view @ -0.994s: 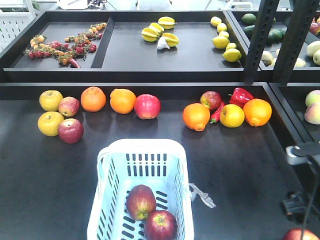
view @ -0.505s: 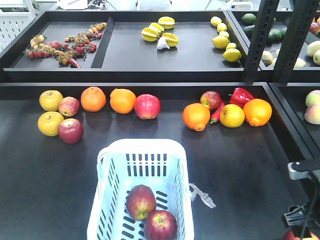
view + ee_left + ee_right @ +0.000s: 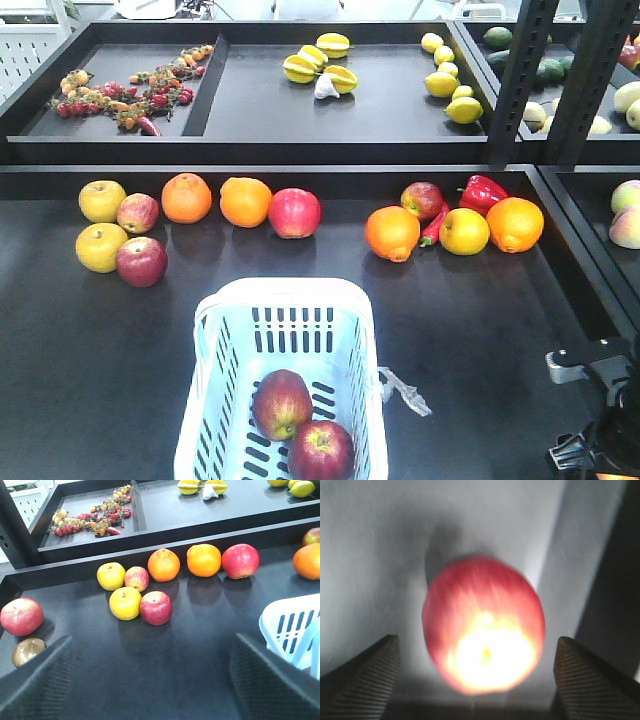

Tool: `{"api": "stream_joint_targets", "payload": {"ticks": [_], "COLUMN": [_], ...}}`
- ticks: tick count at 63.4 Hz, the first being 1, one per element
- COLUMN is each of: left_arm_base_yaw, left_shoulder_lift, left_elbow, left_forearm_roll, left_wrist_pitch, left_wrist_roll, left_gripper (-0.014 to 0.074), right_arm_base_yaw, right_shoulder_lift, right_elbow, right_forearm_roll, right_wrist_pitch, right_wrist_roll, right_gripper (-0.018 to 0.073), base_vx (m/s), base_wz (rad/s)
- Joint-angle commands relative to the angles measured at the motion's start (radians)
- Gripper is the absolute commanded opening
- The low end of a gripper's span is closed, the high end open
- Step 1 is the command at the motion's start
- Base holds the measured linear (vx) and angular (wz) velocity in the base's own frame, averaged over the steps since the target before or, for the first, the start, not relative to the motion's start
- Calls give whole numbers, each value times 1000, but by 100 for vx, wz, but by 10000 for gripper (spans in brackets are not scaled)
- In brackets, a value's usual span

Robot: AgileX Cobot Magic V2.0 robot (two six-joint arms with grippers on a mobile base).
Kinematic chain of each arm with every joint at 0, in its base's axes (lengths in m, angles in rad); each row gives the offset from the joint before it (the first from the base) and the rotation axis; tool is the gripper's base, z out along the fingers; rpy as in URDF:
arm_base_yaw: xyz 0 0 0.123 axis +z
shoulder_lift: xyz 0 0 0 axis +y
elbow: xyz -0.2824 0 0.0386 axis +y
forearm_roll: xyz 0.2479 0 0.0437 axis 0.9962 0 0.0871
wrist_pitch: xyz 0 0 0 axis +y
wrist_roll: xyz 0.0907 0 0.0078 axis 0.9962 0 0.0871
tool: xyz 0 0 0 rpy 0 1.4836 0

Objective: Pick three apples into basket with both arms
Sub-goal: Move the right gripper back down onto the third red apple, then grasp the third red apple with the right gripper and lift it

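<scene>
Two dark red apples with yellowish streaks [image 3: 283, 403] [image 3: 320, 450] lie touching each other at the near end of the pale blue-white slotted plastic basket [image 3: 283, 293], which stands on the dark table [image 3: 470, 320] near its front edge, with a clear plastic strip [image 3: 404, 392] trailing from its right side. A third red apple with a yellow stem end [image 3: 484, 625], blurred in the right wrist view, sits between the two ridged black fingers [image 3: 362, 672] of the right gripper [image 3: 480, 675]; the jaws stand wide, with a gap on each side of the fruit, so it has hold of nothing. In the front view the right arm [image 3: 600, 410] is low at the bottom right corner, well to the right of the basket. The left gripper [image 3: 160, 680] is spread wide and empty above the bare table, angled toward the back row, the basket's corner just beside its right finger. Along the back of the table lie two yellow apples [image 3: 102, 201] [image 3: 101, 247], two small red apples [image 3: 138, 212] [image 3: 141, 261], two oranges [image 3: 186, 198] [image 3: 246, 202] and a large red apple [image 3: 294, 213]; further right are two more oranges [image 3: 392, 233] [image 3: 514, 224], another red apple [image 3: 422, 199], a yellow fruit [image 3: 464, 231] and a red pepper [image 3: 481, 191].
</scene>
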Motion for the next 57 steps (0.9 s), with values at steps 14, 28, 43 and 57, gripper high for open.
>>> {"api": "stream_joint_targets", "payload": {"ticks": [14, 28, 43, 57], "left_arm_base_yaw": [3, 3, 3, 3], "left_shoulder_lift": [5, 5, 5, 5], "left_elbow": [-24, -24, -24, -24], "left_forearm_roll": [-1, -1, -1, -1], "left_wrist_pitch": [-66, -66, -66, -66], "left_wrist_roll": [-4, -4, -4, -4], "left_gripper": [593, 593, 593, 593], "right_arm_base_yaw": [-4, -4, -4, -4], "right_shoulder_lift": [61, 170, 216, 209], "right_elbow": [-21, -21, -24, -26], "right_forearm_roll": [-35, -36, -34, -26], "right_wrist_pitch": [-88, -79, -59, -33], "right_wrist_roll": [-86, -84, -73, -70], "right_gripper": [595, 595, 586, 440], "base_vx": [0, 0, 0, 0], "base_wz": [0, 0, 0, 0]}}
